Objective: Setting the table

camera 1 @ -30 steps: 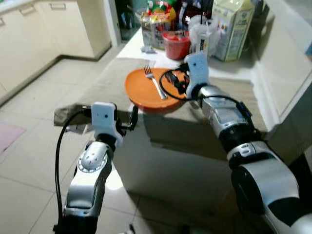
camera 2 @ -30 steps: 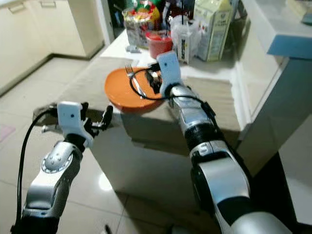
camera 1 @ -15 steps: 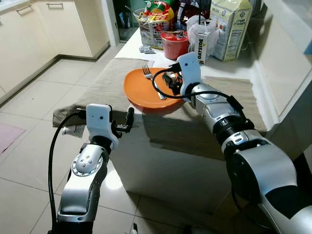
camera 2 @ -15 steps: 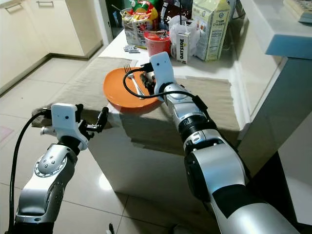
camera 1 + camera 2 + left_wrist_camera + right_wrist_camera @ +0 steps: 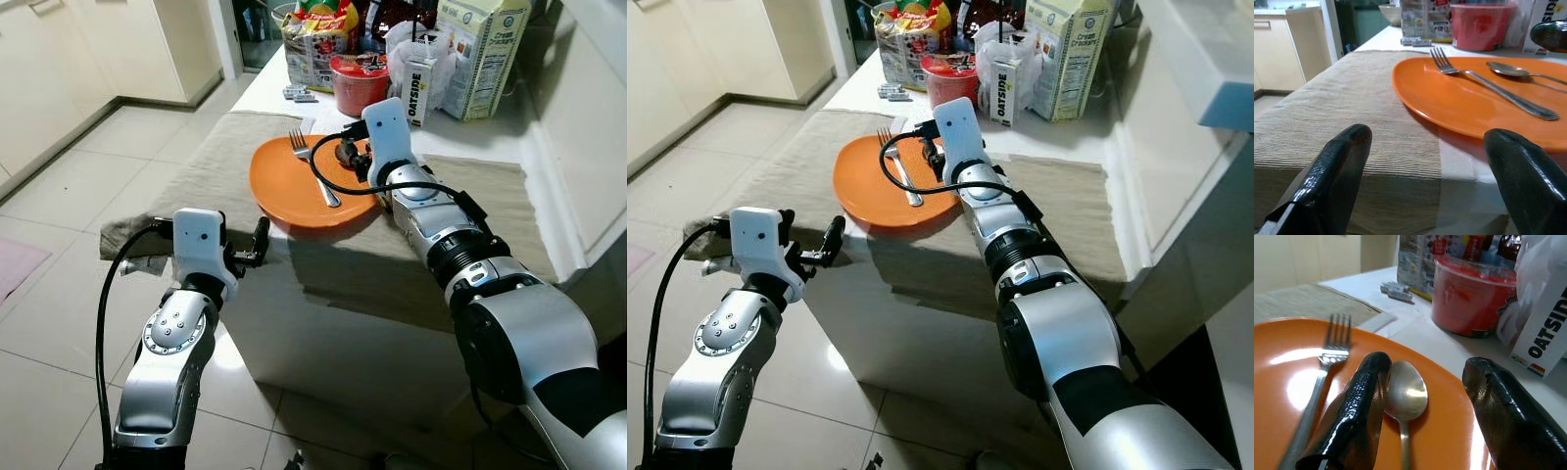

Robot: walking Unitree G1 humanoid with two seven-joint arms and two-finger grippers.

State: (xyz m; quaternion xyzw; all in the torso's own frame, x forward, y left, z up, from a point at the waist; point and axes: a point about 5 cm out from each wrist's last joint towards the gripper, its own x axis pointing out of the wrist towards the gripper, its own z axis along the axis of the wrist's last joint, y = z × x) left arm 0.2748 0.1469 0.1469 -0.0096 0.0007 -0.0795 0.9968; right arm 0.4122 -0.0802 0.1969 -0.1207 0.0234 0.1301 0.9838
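The right gripper [image 5: 1420, 416] is positioned over the far-right part of the orange plate [image 5: 289, 181]. Its fingers [image 5: 1359, 406] are spread apart and grasp nothing. A spoon [image 5: 1405, 399] lies on the plate between the two fingers, close against the one nearer the fork. The fork [image 5: 313, 166] lies on the plate just beyond that finger, tines pointing away from the robot. Beyond the fingertips stand a red tub [image 5: 1471, 296] and a small carton marked OATSIDE [image 5: 1545, 342], both on the white tabletop.

The left gripper [image 5: 1425, 186] is held at the near edge of the table, level with the beige placemat [image 5: 211, 166]. Its fingers [image 5: 1334, 176] are wide apart and empty. The plate lies ahead of this gripper, resting partly on the placemat.
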